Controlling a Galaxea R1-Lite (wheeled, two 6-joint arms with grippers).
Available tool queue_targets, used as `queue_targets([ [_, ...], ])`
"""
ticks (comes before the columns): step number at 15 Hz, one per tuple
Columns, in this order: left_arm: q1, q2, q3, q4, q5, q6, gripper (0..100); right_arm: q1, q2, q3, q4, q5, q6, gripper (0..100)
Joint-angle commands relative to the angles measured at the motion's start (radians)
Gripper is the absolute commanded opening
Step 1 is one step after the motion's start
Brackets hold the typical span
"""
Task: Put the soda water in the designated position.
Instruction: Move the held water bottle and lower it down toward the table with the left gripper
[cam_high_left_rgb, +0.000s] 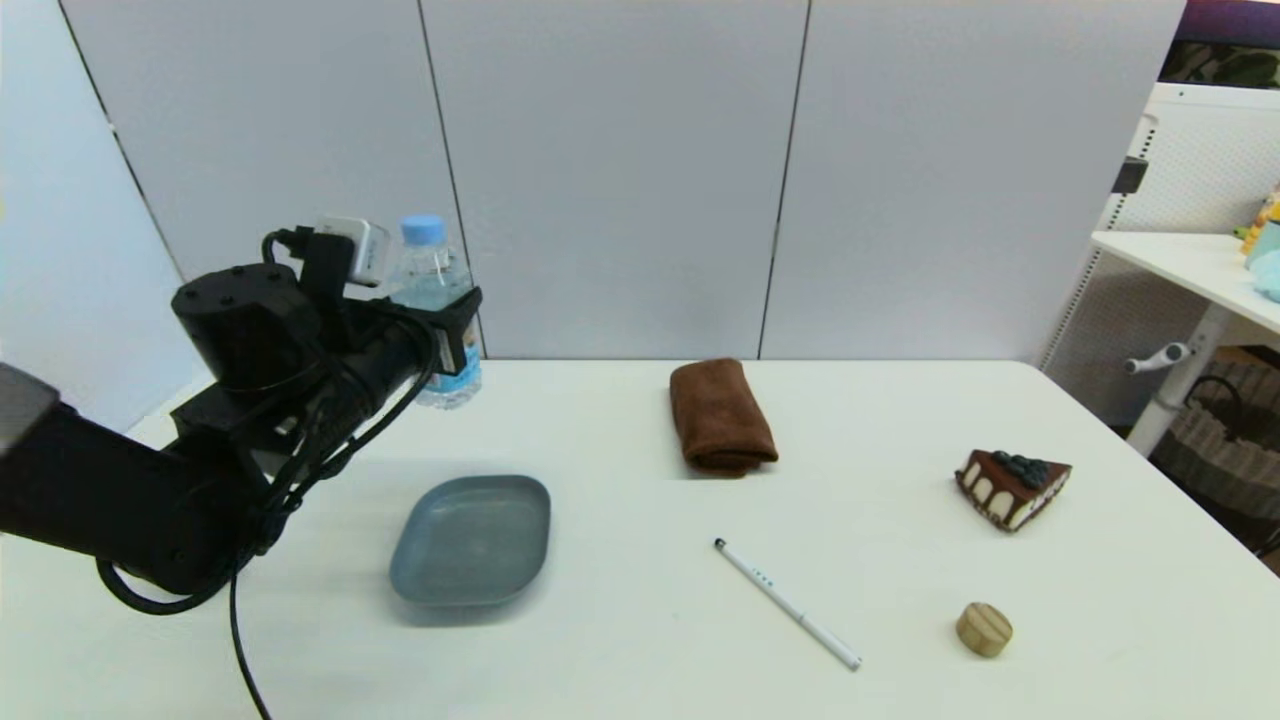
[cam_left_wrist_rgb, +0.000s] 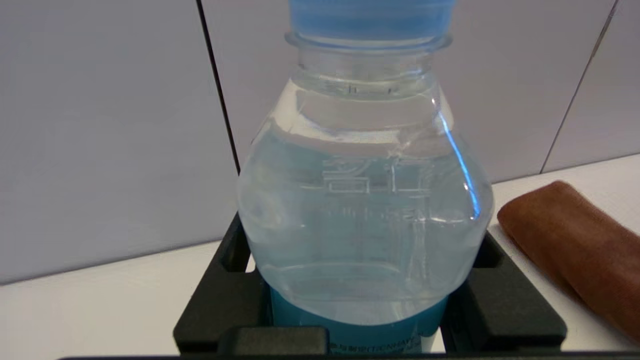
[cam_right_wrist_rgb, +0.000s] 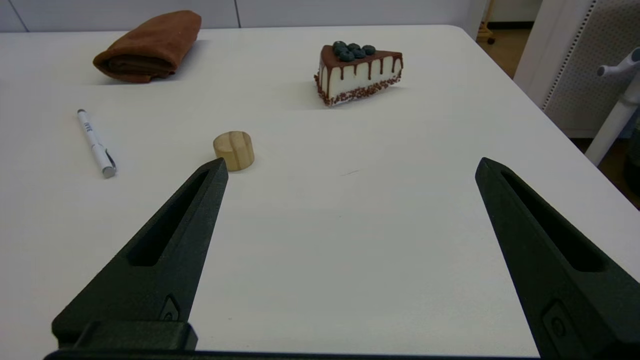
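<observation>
White table (cam_high_left_rgb: 900, 450): left gripper (cam_high_left_rgb: 455, 335) clamps bottle (cam_high_left_rgb: 432, 290), upper left; transport step. Next, lower onto bare tabletop. Right gripper (cam_right_wrist_rgb: 350, 170) spread, idle.

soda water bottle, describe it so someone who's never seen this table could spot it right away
Start at the white table and go to its far left corner, against the grey wall panels. There the left gripper is closed around the soda water, a small upright bottle behind the blue-grey plate. It is the only clear, liquid-filled thing here, with a light blue cap and blue label.
</observation>
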Motion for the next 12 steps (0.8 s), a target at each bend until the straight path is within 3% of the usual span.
queue_targets([
  [1, -0.028, 0.081, 0.025, -0.056, 0.000, 0.001, 0, 0.000, 0.001, 0.002, 0.000, 0.000, 0.001, 100],
  [6, -0.048, 0.169, 0.039, -0.171, 0.002, -0.002, 0, 0.000, 0.001, 0.002, 0.000, 0.000, 0.001, 100],
  [12, -0.048, 0.193, 0.067, -0.203, 0.003, -0.005, 0, 0.000, 0.001, 0.002, 0.000, 0.000, 0.001, 100],
])
